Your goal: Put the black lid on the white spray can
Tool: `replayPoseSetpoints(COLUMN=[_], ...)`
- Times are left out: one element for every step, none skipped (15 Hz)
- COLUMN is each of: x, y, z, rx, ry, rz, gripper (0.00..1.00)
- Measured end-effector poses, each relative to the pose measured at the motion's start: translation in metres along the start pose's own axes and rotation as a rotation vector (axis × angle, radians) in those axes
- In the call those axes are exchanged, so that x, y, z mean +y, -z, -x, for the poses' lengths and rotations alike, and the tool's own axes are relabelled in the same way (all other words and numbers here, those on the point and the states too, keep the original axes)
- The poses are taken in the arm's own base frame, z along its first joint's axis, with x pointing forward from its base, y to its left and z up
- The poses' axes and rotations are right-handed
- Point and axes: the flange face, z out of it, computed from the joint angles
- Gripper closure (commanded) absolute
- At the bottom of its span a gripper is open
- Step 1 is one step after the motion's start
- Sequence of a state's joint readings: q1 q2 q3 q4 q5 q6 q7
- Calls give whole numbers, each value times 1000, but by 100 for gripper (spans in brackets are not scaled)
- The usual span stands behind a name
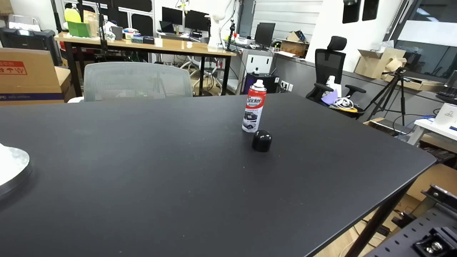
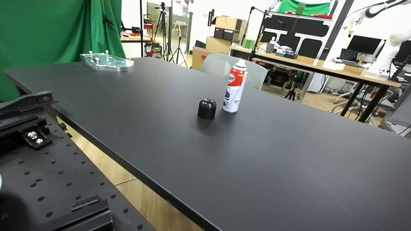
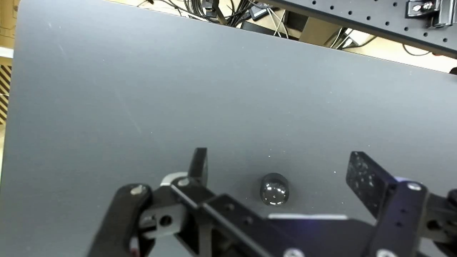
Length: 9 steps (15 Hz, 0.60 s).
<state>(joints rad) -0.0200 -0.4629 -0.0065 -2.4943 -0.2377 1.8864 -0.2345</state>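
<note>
Wrist view gives us the gripper (image 3: 280,159), jaws spread wide and holding nothing, and the black lid (image 3: 274,190) sitting dome-up on the dark table (image 3: 107,89), framed between the fingers (image 3: 367,182). Where's the danger? That glossy, rounded crown: pinch too high and it may well squirt free; drop in off-centre and a finger could shove it. Then the red-and-white spray can (image 2: 235,89), tall and narrow, nozzle (image 2: 241,63) bare: a sideways bump, or a tilted lid catching the nozzle, could topple it. Wrist view won't let me pick that can out, but both exterior views have it upright, right beside the lid. In an exterior view the lid (image 1: 262,141) overlaps the can's foot, so touching or apart is hard to call; in an exterior view table shows between lid (image 2: 207,109) and can. Only one exterior view catches the gripper.
</note>
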Motion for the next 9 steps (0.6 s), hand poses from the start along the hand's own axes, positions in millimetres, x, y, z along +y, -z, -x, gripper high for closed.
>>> replayPoseSetpoints(x=[0, -1, -1, -2, -3, -4, -5, -6, -6], y=[-1, -3, -7, -13, -20, -29, -38, -48, -58], z=[-1, -3, -6, -12, -18, -26, -34, -43, -51], rx=[3, 13, 25, 40, 57, 78, 100, 124, 149], ry=[1, 1, 0, -1, -5, -11, -18, -29, -43], rz=[-1, 0, 0, -2, -9, -19, -31, -43, -57], gripper=[0, 0, 0, 0, 0, 0, 0, 0, 0])
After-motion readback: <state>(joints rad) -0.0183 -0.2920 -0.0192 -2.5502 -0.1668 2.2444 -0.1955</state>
